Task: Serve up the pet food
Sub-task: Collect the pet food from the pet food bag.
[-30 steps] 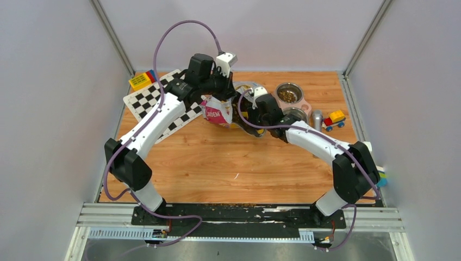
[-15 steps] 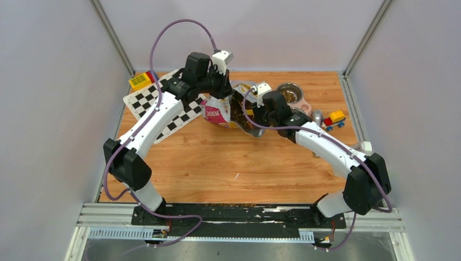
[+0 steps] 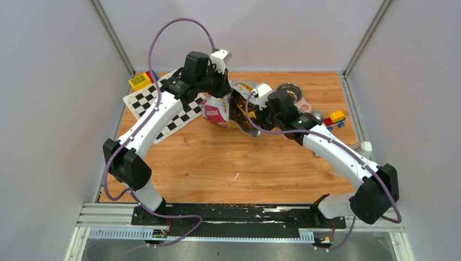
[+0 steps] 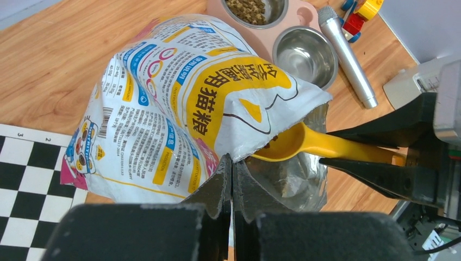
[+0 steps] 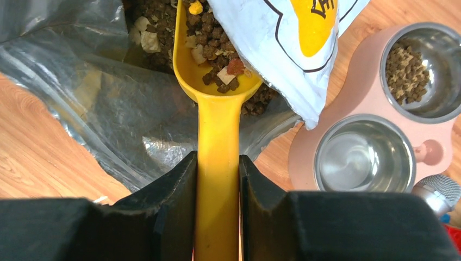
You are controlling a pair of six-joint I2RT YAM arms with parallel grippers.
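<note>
The cat-food bag [image 4: 179, 103] lies on its side, mouth open to the right; it also shows in the top view [image 3: 220, 111]. My left gripper [image 4: 232, 163] is shut on the upper lip of the bag's mouth and holds it up. My right gripper [image 5: 217, 168] is shut on the handle of the yellow scoop [image 5: 217, 81], whose bowl sits inside the bag's mouth. The pet food [image 5: 217, 60], brown kibble, fills the scoop bowl and the bag behind it. A pink double bowl stand [image 5: 375, 119] lies to the right; its far bowl [image 5: 416, 68] holds kibble and its near bowl [image 5: 364, 155] holds none.
A silver microphone [image 4: 348, 54] and a toy truck [image 3: 334, 119] lie right of the bowls. A checkerboard mat [image 3: 157, 103] and a yellow block [image 3: 140, 80] lie at the back left. A white and blue object [image 3: 365, 148] sits at the right edge.
My right gripper has risen and turned a little, with the scoop still in the bag's mouth. The left gripper keeps holding the bag's lip.
</note>
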